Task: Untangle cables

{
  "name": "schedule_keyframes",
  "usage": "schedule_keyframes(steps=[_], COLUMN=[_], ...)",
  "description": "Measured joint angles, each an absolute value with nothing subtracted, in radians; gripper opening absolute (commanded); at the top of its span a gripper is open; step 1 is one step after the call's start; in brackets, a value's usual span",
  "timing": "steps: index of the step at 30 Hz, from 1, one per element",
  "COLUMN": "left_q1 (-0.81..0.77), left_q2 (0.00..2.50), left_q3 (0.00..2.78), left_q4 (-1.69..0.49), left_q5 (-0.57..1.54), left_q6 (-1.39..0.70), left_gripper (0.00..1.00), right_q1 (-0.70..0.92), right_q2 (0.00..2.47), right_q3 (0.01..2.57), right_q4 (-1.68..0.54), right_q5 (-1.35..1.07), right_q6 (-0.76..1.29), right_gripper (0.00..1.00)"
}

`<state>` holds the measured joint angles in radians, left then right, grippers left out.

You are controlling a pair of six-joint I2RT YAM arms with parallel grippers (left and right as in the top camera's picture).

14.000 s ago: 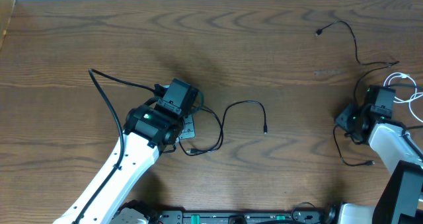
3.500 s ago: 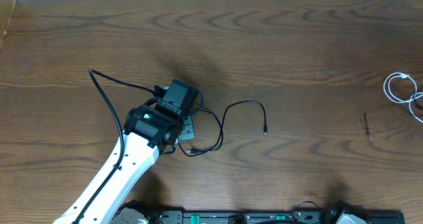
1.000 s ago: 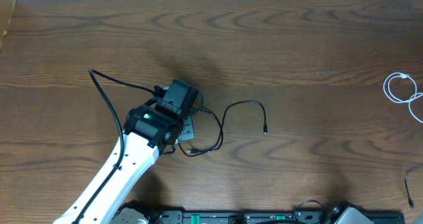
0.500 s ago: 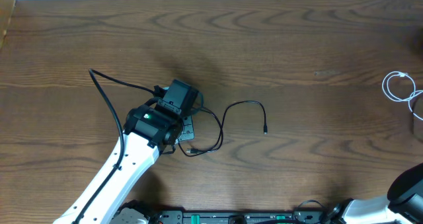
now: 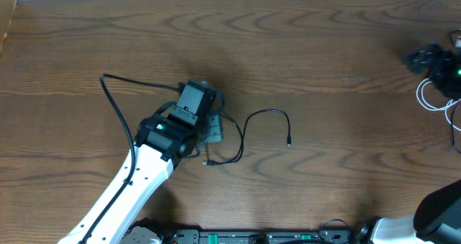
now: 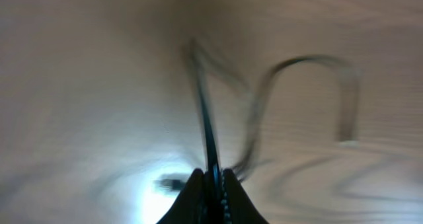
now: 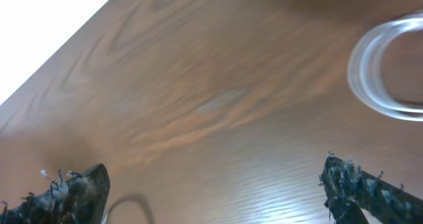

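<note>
Cables lie in two places, well apart: a thin black cable (image 5: pixel 266 112) near the middle of the table (image 5: pixel 324 42), and a white cable (image 7: pixel 355 75) coiled at the far right edge. The left gripper (image 6: pixel 211 179) is clamped on the black one, with the strand running straight out from between its closed fingers across the wood. I judge it is pinned there so the rest can be drawn out or kept from sliding. Beyond the grip the black cable rises into an open arch and drops to a small plug end, with a lower loop curling back toward the gripper and a second plug lying beside it (the left wrist view is badly blurred, so crossings near the grip cannot be made out). The right gripper (image 7: pixel 215 184) hangs over the upper right of the table with its fingers spread wide and nothing between them, the white loop showing ahead of it. It is probably on its way to the black cable at the left gripper. The white cable reads as one or two loose round turns, with part of it out of view past the table edge.
</note>
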<state>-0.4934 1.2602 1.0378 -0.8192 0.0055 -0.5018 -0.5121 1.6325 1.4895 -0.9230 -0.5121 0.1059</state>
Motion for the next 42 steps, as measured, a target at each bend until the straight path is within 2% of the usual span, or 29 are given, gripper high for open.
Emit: schedule_keyframes(steps=[3, 7, 14, 19, 25, 28, 36, 42], left_q1=[-0.534, -0.621, -0.642, -0.642, -0.642, -0.642, -0.641, -0.641], left_q2=[1.261, 1.261, 1.243, 1.209, 1.209, 1.209, 1.209, 1.209], left_q3=[1.037, 1.038, 1.124, 1.126, 1.126, 1.126, 1.126, 1.126], left_q4=[-0.598, -0.472, -0.422, -0.421, -0.390, -0.383, -0.385, -0.377], left_q5=[0.192, 0.290, 0.373, 0.490, 0.530, 0.469, 0.041, -0.154], left_q6=[-0.360, -0.262, -0.235, -0.231, -0.233, -0.294, -0.636, -0.823], left_gripper=[0.07, 0.08, 0.08, 0.08, 0.08, 0.07, 0.08, 0.08], right_q1=[-0.407, -0.219, -0.022, 0.080, 0.176, 0.194, 0.213, 0.286], right_q2=[1.632, 1.632, 1.632, 1.632, 1.632, 1.632, 1.632, 1.632], right_q3=[1.481, 1.477, 1.477, 1.477, 1.476, 1.477, 1.476, 1.476], right_q4=[-1.033, -1.149, -1.173, -1.274, -1.263, -1.259, -1.189, -1.191], right_q5=[-0.582, -0.584, -0.582, -0.591, -0.596, -0.598, -0.698, -0.897], right_q6=[0.008, -0.090, -0.200, -0.395, -0.501, -0.504, -0.321, -0.479], right_gripper=[0.99, 0.99, 0.99, 0.99, 0.99, 0.99, 0.99, 0.95])
